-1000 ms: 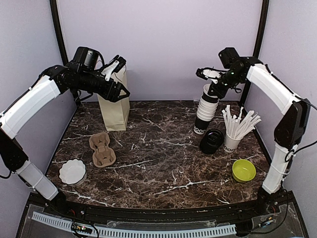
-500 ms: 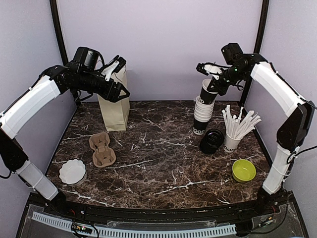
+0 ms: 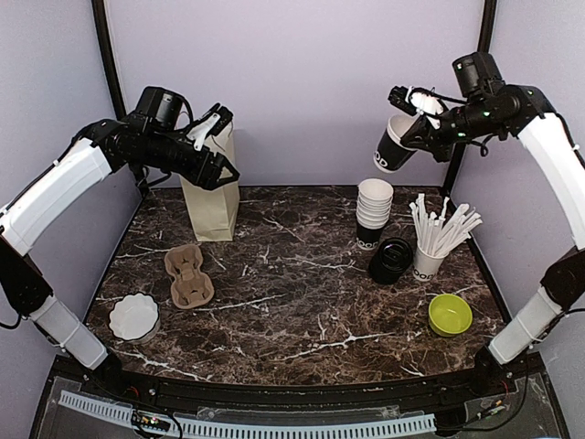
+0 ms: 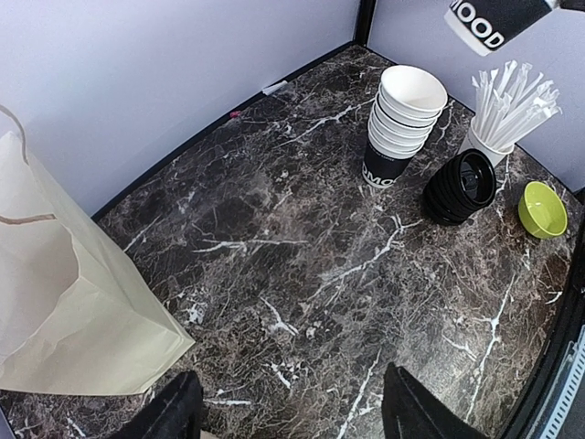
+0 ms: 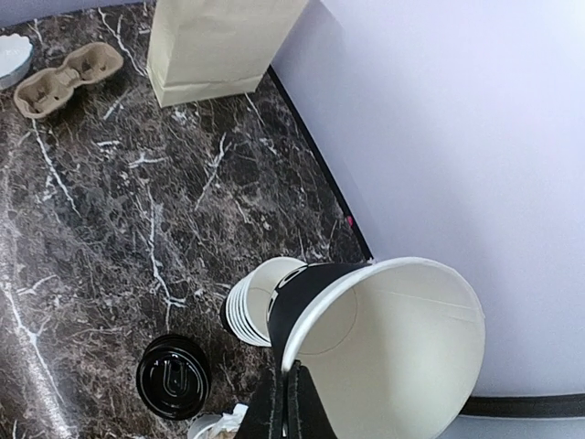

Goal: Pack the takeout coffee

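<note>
The right tool, clamped on a paper cup by its rim, has lifted it clear of the cup stack below, freeing it for packing; the left tool stands apart.

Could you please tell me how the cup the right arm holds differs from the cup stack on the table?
The single white-and-black paper cup hangs tilted in the air, pinched at its rim by the right pincer; the stack of white-and-black paper cups stands upright, nested, on the dark marble table. Both are lidless.

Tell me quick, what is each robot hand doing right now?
Left gripper: open, holding nothing.
Right gripper: shut on the rim of a paper cup.
</note>
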{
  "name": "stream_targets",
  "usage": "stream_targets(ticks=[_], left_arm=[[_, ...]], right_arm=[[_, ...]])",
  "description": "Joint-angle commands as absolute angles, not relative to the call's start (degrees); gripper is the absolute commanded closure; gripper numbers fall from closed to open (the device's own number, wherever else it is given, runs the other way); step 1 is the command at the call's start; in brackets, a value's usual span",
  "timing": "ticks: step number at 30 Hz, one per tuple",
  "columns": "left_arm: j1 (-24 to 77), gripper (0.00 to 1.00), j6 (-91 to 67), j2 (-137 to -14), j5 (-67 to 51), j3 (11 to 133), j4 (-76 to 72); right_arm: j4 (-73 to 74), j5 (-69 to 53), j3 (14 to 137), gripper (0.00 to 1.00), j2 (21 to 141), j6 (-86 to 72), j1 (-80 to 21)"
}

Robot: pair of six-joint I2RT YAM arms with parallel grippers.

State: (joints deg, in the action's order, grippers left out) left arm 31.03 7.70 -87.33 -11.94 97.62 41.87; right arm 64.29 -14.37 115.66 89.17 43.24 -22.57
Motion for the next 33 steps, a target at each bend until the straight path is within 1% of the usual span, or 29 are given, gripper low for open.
stream_targets(ticks=[1, 5, 10, 12, 14, 18, 22, 33], left_arm=[[31.2, 0.30, 6.8, -86.8, -12.5, 100.3, 43.8], [31.2, 0.30, 6.1, -86.7, -10.1, 100.6, 43.3], [31.2, 0.30, 5.1, -86.9, 2.3, 100.1, 40.6], [31.1, 0.29, 4.7, -87.1, 4.6, 100.3, 39.5], [31.1, 0.29, 4.4, -87.2, 5.5, 100.5, 38.3], [31.2, 0.29, 3.9, -86.9, 3.7, 100.2, 37.0], [31.2, 0.29, 3.4, -85.7, 1.8, 98.1, 35.9], [31.1, 0.28, 3.6, -83.7, 0.3, 92.8, 34.9]], right_arm=[[67.1, -23.5, 116.7, 1.00, 89.6, 44.6, -24.7], [65.6, -22.1, 113.7, 1.00, 90.0, 45.1, -31.8], [62.1, -21.0, 105.3, 1.00, 90.7, 44.5, -42.2], [60.1, -21.0, 101.7, 1.00, 91.2, 43.5, -46.2], [57.6, -20.6, 98.4, 1.00, 92.3, 42.3, -49.7], [51.9, -15.1, 93.6, 1.00, 95.1, 38.8, -56.2], [46.5, -9.6, 90.4, 1.00, 97.7, 36.7, -59.6], [41.5, -7.4, 86.8, 1.00, 102.3, 36.3, -61.6]])
